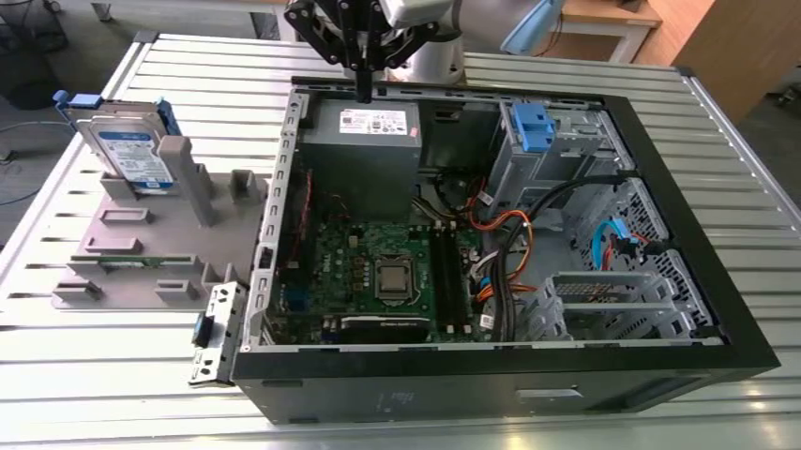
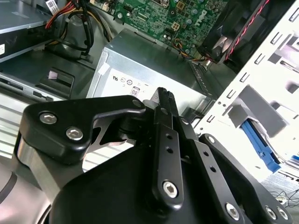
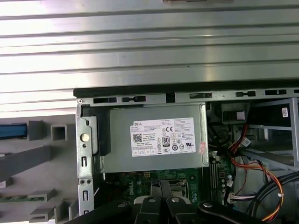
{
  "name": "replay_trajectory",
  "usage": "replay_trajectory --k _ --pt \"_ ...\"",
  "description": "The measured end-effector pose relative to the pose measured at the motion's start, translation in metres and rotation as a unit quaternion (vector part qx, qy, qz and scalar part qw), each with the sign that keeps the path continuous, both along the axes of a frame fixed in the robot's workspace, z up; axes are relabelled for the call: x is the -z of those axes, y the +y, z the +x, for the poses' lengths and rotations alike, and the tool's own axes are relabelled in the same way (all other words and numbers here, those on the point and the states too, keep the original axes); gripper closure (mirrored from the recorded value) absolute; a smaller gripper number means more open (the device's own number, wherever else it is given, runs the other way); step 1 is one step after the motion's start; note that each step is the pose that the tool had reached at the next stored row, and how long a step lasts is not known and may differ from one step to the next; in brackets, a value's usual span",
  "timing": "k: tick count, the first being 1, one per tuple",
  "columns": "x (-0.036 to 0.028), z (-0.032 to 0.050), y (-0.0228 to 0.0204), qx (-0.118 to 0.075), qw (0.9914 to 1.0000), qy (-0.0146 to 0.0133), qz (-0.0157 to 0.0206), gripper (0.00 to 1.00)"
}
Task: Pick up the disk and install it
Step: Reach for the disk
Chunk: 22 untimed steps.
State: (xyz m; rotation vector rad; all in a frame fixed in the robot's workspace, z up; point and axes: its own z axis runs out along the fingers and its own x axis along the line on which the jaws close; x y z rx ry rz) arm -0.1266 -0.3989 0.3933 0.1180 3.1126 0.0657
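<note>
One open computer case [image 1: 501,375] sits nearest on the slatted tabletop [image 1: 113,394]; to the exterior view's left of it the disk [image 1: 131,155] stands on edge in a grey holder [image 1: 138,253], untouched. Farther back the pincer [image 1: 363,89] hangs over the power-supply box [image 1: 370,141], closed on nothing and well apart from the disk; a clean pick, I'd judge, needs it spread and squared to that upright edge.
</note>
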Motion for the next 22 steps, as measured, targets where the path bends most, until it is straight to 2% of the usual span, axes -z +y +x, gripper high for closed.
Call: replay_trajectory --k 13,22 --pt "0.0001 -0.0023 0.0 0.0 1.0 -0.0001 0.0001 0.89" --pt "0.0002 -0.0113 0.0 0.0 1.0 0.0 0.0 0.89"
